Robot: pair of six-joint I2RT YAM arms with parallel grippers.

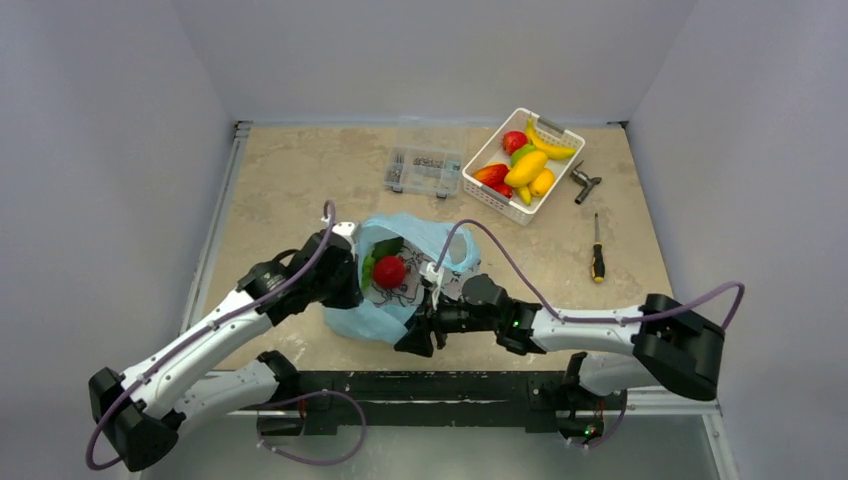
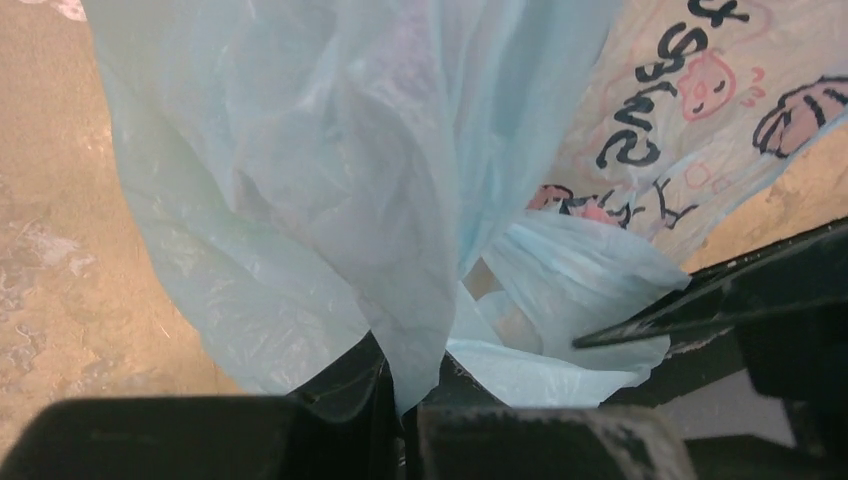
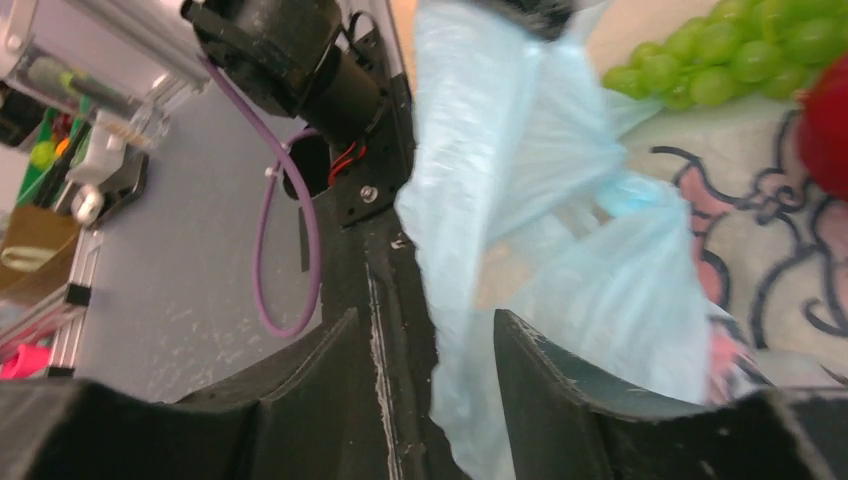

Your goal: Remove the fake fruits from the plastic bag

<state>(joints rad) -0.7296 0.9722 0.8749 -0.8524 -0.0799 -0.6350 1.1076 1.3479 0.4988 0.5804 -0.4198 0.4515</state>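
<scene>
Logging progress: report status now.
Left gripper shut on plastic bag. Right gripper astride its film, clamp unclear. Red fruit, green grapes in open bag.

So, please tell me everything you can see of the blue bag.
The bag is thin, crinkly, light blue film with a pink-and-black cartoon print. It lies on the table with its mouth spread open, the red fruit and grapes showing inside. The left gripper pinches a fold of it. Film also runs between the fingers of the right gripper; whether it is clamped there I cannot tell.
</scene>
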